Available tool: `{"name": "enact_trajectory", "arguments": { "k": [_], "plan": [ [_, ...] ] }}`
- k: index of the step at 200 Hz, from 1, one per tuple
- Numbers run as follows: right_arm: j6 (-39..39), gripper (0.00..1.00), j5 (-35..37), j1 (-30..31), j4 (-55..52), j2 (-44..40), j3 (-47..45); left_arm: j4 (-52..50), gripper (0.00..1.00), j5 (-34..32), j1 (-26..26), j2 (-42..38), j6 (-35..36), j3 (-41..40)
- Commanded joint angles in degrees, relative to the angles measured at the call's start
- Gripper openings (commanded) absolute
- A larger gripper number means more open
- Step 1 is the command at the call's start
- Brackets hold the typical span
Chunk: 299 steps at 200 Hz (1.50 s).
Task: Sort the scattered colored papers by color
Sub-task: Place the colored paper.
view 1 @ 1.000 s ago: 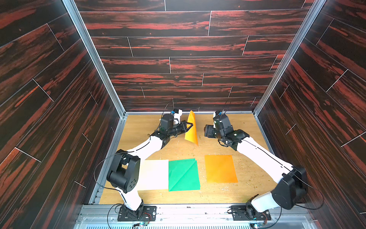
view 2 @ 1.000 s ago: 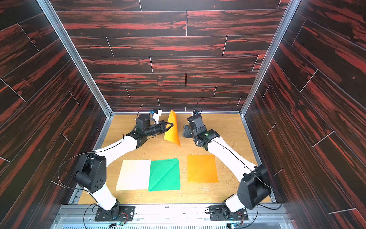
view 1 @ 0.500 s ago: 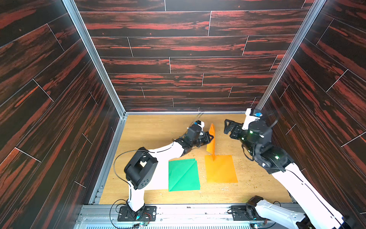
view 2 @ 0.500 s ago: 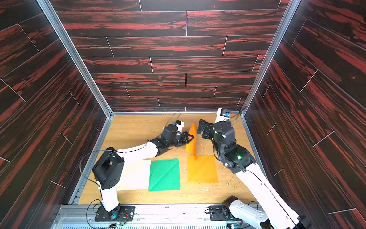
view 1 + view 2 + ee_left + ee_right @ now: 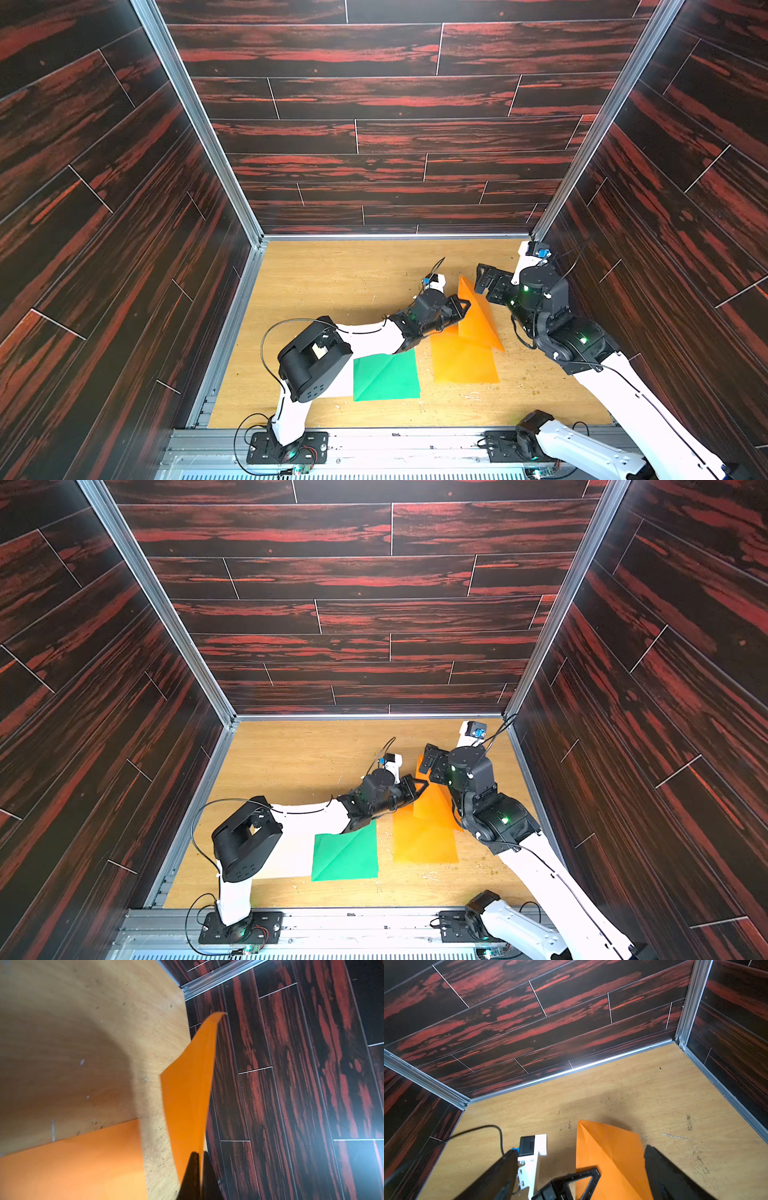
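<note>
The left gripper (image 5: 464, 306) was clenched on the edge of one orange paper (image 5: 478, 322), holding it upright, its lower corner over the flat orange sheet (image 5: 461, 368). The right gripper (image 5: 488, 284) stood spread wide just right of it, apparently not touching. A green sheet (image 5: 384, 376) and a cream-white sheet (image 5: 291, 864) lay flat to the left, edges meeting. Open tabletop (image 5: 332, 282) stretched far-left of both grippers.
</note>
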Motion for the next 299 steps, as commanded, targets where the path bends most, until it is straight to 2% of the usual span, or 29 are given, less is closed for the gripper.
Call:
{"name": "enact_trajectory", "arguments": {
  "k": [1, 31, 68, 167, 273, 299],
  "plan": [
    [1.09, 0.98, -0.17, 0.11, -0.66, -1.18, -0.87, 6.25, 0.0, -3.38, -1.62, 1.75, -4.3, -3.46],
    [1.44, 0.98, -0.8, 0.11, -0.32, -2.06, -2.59, 8.29, 0.0, -4.54, -3.98, 4.01, -5.83, -6.48],
    [1.88, 0.98, -1.3, 0.11, -0.22, -2.21, -3.57, 4.61, 0.0, -5.33, -4.38, 2.98, -4.64, -8.19],
    [2.08, 0.98, -2.51, 0.1, 0.45, -0.14, -4.09, 11.9, 0.0, -9.89, -4.54, 0.75, -6.57, -18.44],
    [2.01, 0.98, -3.35, 0.15, 0.97, 1.24, -4.09, 11.22, 0.0, -10.45, -4.48, -1.32, -5.02, -21.45],
    [2.16, 0.98, -3.75, 0.11, 1.1, 1.67, -4.01, 8.79, 0.25, -10.43, -4.48, -2.24, -4.57, -21.62]
  ]
}}
